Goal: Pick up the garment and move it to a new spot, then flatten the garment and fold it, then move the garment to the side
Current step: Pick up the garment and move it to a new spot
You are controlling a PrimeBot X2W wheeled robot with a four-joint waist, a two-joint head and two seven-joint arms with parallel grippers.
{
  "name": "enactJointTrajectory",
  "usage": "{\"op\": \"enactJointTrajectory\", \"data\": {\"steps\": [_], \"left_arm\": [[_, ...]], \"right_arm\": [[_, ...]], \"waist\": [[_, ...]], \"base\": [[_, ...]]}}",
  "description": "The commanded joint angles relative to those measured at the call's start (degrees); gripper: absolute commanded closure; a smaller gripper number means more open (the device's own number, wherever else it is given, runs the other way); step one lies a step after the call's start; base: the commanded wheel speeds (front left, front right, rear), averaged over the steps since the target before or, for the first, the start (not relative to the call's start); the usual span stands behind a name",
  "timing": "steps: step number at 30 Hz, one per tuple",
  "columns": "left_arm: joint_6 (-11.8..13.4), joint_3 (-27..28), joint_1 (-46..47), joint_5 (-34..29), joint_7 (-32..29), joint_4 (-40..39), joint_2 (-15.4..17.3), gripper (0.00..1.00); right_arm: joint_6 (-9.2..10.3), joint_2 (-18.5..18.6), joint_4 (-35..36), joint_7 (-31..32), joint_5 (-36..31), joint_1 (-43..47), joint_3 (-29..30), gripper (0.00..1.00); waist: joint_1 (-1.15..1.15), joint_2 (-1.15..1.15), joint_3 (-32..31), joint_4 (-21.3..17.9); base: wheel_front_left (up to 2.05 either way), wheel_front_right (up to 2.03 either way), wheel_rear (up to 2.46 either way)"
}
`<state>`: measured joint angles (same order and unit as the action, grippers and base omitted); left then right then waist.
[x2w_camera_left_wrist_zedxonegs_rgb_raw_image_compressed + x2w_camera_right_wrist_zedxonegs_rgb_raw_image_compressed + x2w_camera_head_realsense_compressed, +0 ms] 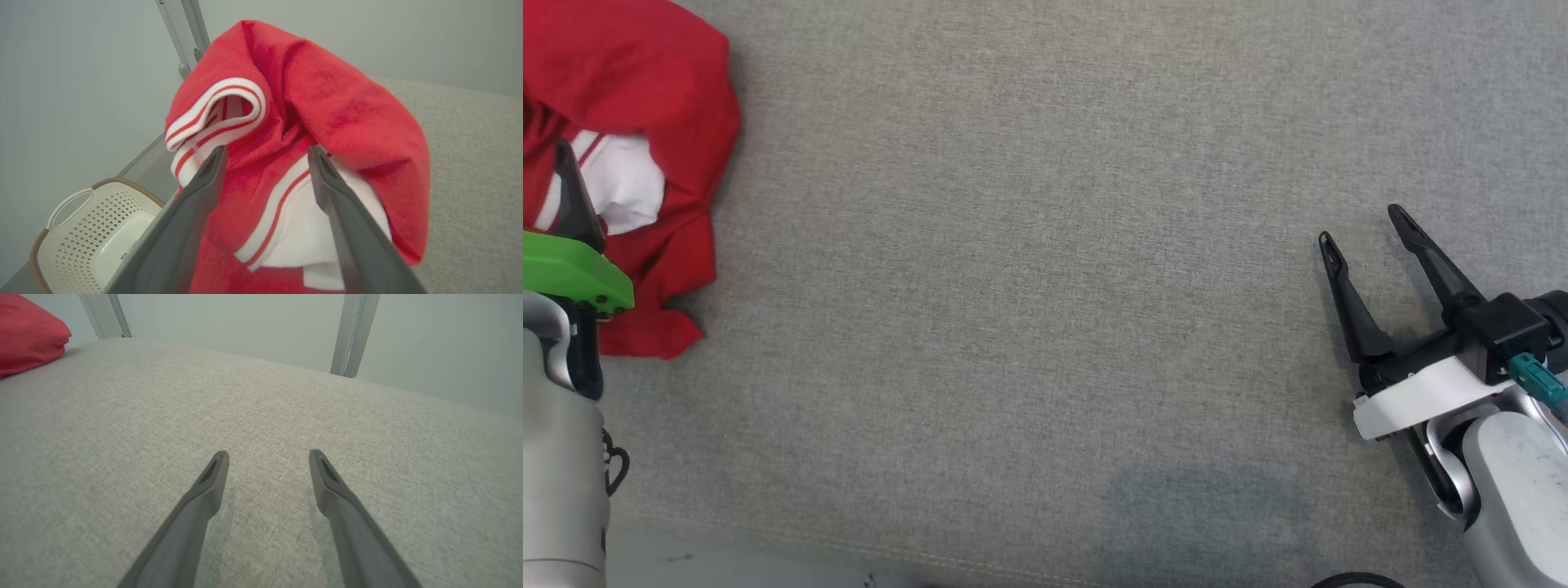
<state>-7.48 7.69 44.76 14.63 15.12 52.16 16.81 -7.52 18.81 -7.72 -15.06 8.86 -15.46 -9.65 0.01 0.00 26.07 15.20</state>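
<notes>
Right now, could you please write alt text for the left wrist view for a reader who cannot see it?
A crumpled red garment with white, red-striped trim lies heaped on a grey fabric surface, with the left tool open in front of it. A white perforated basket stands at the lower left.

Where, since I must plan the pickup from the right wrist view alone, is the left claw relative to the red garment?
Observer: The left claw is open, its fingers pointing into the crumpled garment; nothing is gripped yet.
Operator: Is the garment flat at all?
Observer: No, it's heaped, with white red-striped trim folded near the top.
Operator: Anything close by to avoid?
Observer: A white perforated basket sits off the edge of the grey surface, beside the garment.
</notes>
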Motion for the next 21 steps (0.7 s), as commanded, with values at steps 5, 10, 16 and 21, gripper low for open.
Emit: {"op": "enactJointTrajectory", "data": {"steps": [5,10,16,21], "left_arm": [[0.21,0.28,4.32,0.27,0.05,2.96,2.74,0.0],[4.12,0.83,6.18,-0.6,-0.18,6.14,3.61,0.0],[5.27,0.94,9.38,0.42,-1.34,11.74,3.73,1.0],[6.58,-0.73,9.97,-2.1,-0.11,9.63,5.49,1.0]], "right_arm": [[0.06,0.65,1.0,-0.17,0.67,-0.39,0.28,0.0],[0.07,0.77,0.76,-0.04,0.87,-0.35,0.39,0.0],[0.07,-0.39,-0.16,-0.03,1.45,-0.22,0.25,0.0],[0.05,-2.15,-0.75,-0.04,1.76,0.35,-0.39,0.0]], "waist": [[-0.01,0.0,4.65,-4.06],[-0.01,0.0,5.9,-4.88],[-0.01,0.0,5.71,-5.74],[-0.01,0.0,3.37,-5.93]], "base": [[0.0,0.0,0.0],[0.0,0.0,0.0],[0.0,0.0,0.0],[0.0,0.0,0.0]]}}
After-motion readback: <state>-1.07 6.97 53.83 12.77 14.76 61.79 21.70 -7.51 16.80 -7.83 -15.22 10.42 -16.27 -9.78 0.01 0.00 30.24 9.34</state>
